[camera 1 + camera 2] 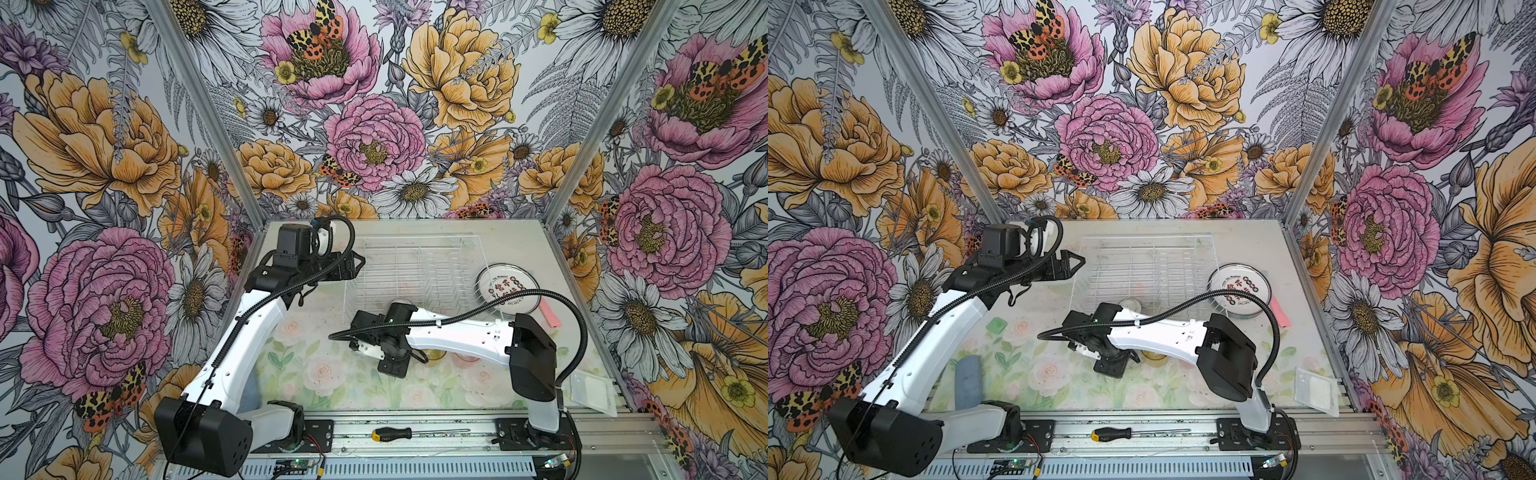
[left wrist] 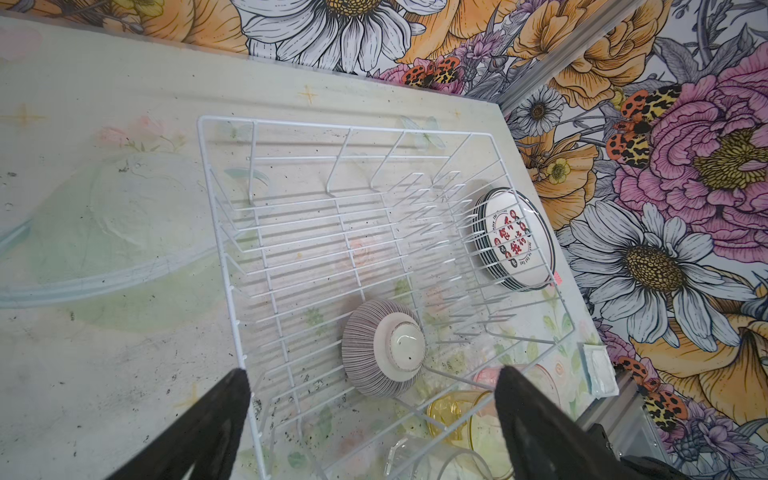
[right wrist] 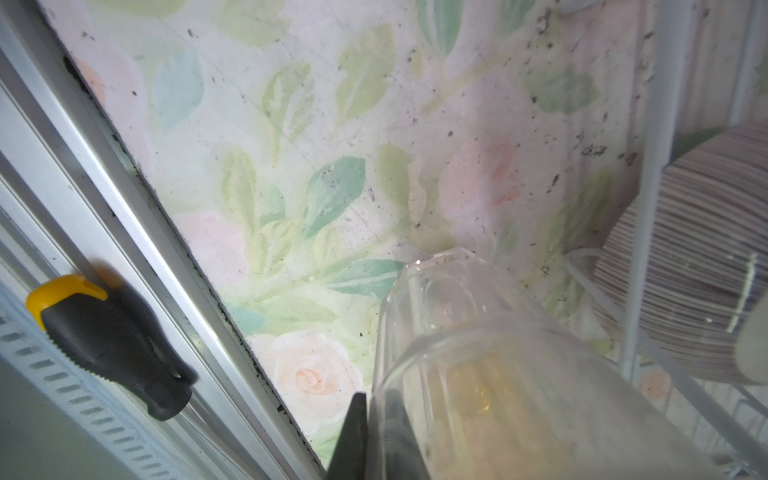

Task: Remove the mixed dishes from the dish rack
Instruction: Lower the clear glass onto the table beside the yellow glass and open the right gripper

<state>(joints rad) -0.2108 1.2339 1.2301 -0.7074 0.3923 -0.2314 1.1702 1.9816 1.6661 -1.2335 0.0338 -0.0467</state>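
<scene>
A clear glass (image 3: 478, 332) was held in the closed right gripper (image 3: 374, 424), pinched by its wall with one finger inside and one outside. It was low over the flowered table (image 1: 519, 241), just in front of the dish rack (image 1: 415, 266). Whether it touched the table could not be told.

The step in hand was judged to be the setting-down of this glass near the amber glass (image 2: 451, 409) and the pink glass (image 2: 484, 377). Both were seen out of the rack, on the table close to its front edge. The next move was thought to call for the glass to be stood on the table clear of its two neighbours, and only then for the jaws to be parted.

The left gripper (image 1: 357, 262) was seen spread wide and empty by the rack's left side. A ribbed grey bowl (image 2: 382, 347) with a white base lay upside down in the rack by the front edge, and was judged the last piece to be lifted. A stack of plates (image 2: 515, 241) with red print was seen at the rack's right side, apparently outside it.
</scene>
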